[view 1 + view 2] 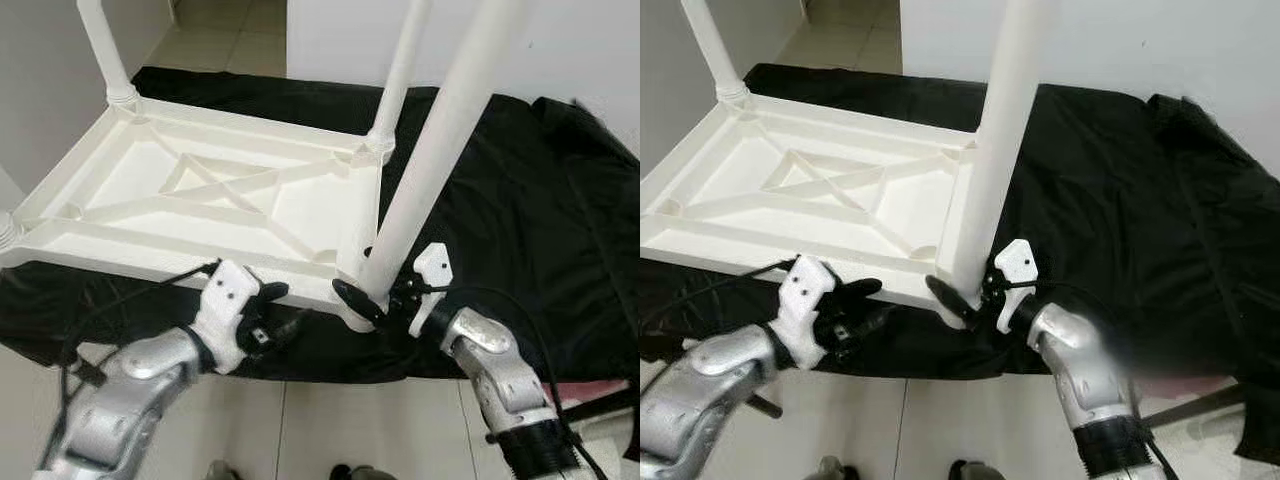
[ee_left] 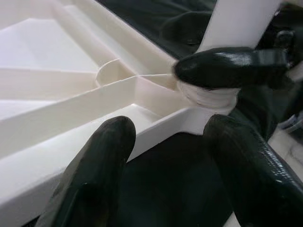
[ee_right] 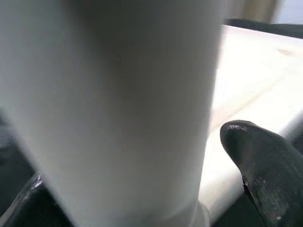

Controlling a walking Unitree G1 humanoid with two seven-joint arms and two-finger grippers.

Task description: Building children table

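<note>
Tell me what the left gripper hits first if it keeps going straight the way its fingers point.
Most likely the near rim of the upturned white tabletop: the left gripper is open, its fingers straddling that edge close to the corner where the right gripper clasps the table leg. Depth is unclear.

The white plastic table top [image 1: 200,190] lies upside down, ribs showing. Legs stand in its corners. The near leg [image 1: 440,140] leans in its socket.

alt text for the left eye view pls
The right tool grips the base of a white leg at the near corner of an upturned white tabletop lying on black cloth. The left tool hovers open by the tabletop's near edge; two more legs stand at the far corners.
</note>
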